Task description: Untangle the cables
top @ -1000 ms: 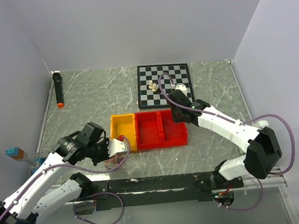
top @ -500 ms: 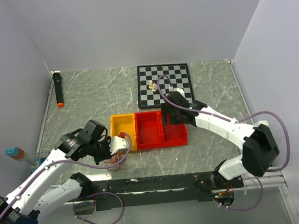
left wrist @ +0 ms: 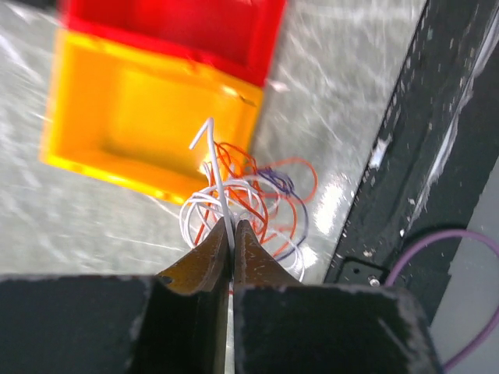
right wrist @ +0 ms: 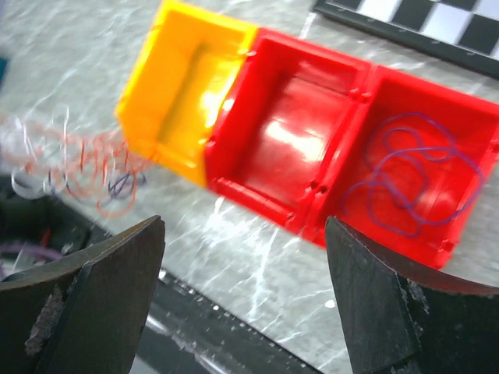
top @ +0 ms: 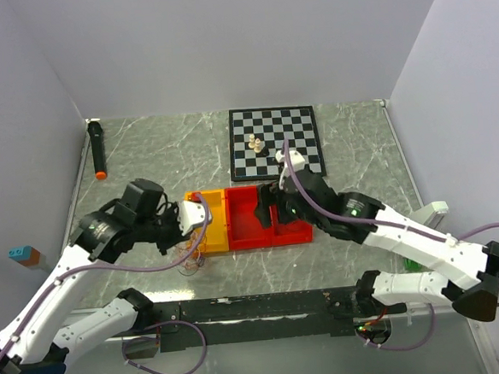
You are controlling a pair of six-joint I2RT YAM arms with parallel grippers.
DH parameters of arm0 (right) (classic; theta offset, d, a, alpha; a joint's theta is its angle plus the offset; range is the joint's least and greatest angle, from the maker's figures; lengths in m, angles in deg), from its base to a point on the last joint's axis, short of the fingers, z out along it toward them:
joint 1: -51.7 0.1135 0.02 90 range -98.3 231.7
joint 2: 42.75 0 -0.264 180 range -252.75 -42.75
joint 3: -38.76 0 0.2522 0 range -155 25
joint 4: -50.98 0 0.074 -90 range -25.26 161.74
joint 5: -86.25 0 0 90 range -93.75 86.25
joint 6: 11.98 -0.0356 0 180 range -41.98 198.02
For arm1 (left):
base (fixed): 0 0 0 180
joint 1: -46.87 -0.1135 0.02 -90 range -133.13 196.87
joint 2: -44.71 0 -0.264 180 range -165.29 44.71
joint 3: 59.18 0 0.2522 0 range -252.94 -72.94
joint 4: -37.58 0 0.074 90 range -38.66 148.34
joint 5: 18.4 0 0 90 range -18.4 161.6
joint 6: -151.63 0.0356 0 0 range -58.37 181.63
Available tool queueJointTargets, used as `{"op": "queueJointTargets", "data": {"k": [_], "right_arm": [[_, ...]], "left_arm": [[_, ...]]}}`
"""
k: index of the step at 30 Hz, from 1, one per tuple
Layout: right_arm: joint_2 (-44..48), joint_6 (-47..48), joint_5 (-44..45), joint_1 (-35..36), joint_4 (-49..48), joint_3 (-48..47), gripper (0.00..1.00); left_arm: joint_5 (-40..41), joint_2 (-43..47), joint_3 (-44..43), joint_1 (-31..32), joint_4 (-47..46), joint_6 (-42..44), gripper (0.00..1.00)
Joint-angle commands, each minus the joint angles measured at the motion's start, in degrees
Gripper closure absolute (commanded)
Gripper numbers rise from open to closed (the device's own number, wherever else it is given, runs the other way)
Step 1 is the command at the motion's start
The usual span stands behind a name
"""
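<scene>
White wire (left wrist: 212, 156) is sticking up from the left gripper (left wrist: 228, 226), whose jaws are pinching it tight. The rest of the cables (left wrist: 257, 202) — orange, white and purple loops — are bunching in a tangle just beyond its fingertips, beside the yellow bin (left wrist: 132, 117). Below the right gripper (right wrist: 243, 226), which is gaping wide and holding nothing, a purple wire (right wrist: 413, 171) is lying coiled in the red bin (right wrist: 425, 84) — in the compartment ahead of one finger.

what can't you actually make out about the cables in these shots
- Top view: cables are too small to tell the strands apart.
- Left wrist view: white strand's lower end is hidden between the left gripper's shut fingers.
- Right wrist view: the cables are blurred and cut off by the left edge.
</scene>
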Motion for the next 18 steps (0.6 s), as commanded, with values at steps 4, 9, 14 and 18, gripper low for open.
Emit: {"op": "queueJointTargets", "data": {"k": [4, 9, 14, 18], "right_arm": [[9.3, -2.4, -1.6, 5.4, -7.7, 8.3, 0.09], [9.1, -1.3, -7.8, 8.5, -14.5, 12.1, 0.08], [5.1, 0.6, -12.6, 11.3, -21.0, 12.6, 0.08], [2.1, 2.7, -13.9, 13.5, -24.3, 10.6, 0.08]], "left_arm": [[-6.0, -3.0, -12.4, -0.2, 6.0, -1.1, 0.92], [-10.5, -4.7, -16.7, -0.2, 10.5, 0.8, 0.93], [-11.3, -3.8, -19.8, -0.2, 12.2, 1.7, 0.93], [-14.1, -1.4, -20.3, -0.2, 12.3, 2.2, 0.93]]}}
